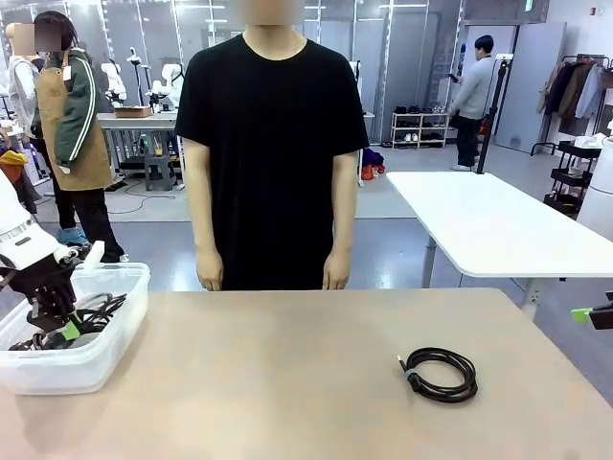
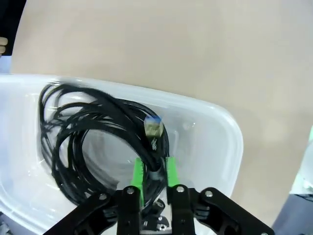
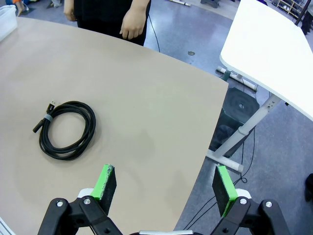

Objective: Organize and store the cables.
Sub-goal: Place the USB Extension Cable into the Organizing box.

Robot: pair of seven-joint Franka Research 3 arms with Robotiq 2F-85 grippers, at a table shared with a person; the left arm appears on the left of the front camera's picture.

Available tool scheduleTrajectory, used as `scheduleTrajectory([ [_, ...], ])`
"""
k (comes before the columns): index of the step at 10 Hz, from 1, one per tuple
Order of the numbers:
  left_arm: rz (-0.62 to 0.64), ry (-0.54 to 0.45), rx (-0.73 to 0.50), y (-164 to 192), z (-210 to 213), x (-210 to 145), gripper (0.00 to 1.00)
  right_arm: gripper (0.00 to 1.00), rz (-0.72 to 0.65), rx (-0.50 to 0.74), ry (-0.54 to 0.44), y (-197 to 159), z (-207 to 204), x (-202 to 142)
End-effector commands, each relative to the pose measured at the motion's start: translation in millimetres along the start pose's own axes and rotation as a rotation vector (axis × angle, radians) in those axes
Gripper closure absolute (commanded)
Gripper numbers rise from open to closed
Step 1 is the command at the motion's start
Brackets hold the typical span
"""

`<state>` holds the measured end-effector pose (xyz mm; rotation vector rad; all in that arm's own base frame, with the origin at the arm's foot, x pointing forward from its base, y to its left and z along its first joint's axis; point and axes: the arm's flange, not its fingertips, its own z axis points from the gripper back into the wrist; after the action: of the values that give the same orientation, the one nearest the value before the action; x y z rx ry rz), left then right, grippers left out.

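A clear plastic bin [image 1: 115, 331] stands at the table's left end with several black coiled cables [image 2: 73, 147] in it. My left gripper [image 1: 59, 324] reaches down into the bin. In the left wrist view its green pads [image 2: 138, 176] are pinched on a strand of one cable [image 2: 155, 169], just below a silver connector [image 2: 153, 126]. Another coiled cable [image 1: 439, 372] lies flat on the table to the right of the middle, and its cord [image 3: 90, 125] lies ahead and left of my right gripper [image 3: 165, 183]. The right gripper [image 1: 599, 313] hangs open beyond the table's right edge, holding nothing.
A person in a black shirt stands at the far side, both hands [image 1: 335, 278] hanging at the table's edge. A white table [image 1: 488, 225] stands off to the right, past a gap of floor. The tan tabletop [image 1: 287, 383] stretches between bin and loose coil.
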<state>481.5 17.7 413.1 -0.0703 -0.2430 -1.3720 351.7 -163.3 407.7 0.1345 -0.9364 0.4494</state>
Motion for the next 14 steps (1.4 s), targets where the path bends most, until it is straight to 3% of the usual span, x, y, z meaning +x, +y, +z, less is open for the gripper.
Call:
scheduleTrajectory([
  [1,0.023,0.007,0.030,-5.0,4.3,2.0,0.23,0.00,-0.020,-0.007,0.007,2.6,1.5,1.1],
  [2,0.027,0.013,0.034,-7.2,5.8,2.3,0.21,0.00,-0.020,-0.007,0.007,2.6,1.5,1.1],
  [3,0.035,0.015,0.038,-9.0,7.0,0.7,0.00,0.00,-0.020,-0.007,0.007,2.6,1.5,1.1],
  [5,0.034,0.025,0.049,-12.7,8.5,1.4,0.00,0.00,-0.020,-0.007,0.007,2.6,1.5,1.1],
  [6,0.036,0.028,0.056,-14.3,8.9,4.0,0.11,0.00,-0.020,-0.007,0.007,2.6,1.5,1.1],
  [7,0.056,0.021,0.060,-16.1,9.1,7.0,0.01,0.00,-0.020,-0.007,0.007,2.6,1.5,1.1],
  [8,0.018,-0.003,0.024,-6.5,9.4,1.9,0.06,0.00,-0.020,-0.007,0.007,2.6,1.5,1.1],
  [14,0.018,-0.003,0.024,-6.5,9.4,1.9,0.06,0.00,-0.020,-0.007,0.007,2.6,1.5,1.1],
])
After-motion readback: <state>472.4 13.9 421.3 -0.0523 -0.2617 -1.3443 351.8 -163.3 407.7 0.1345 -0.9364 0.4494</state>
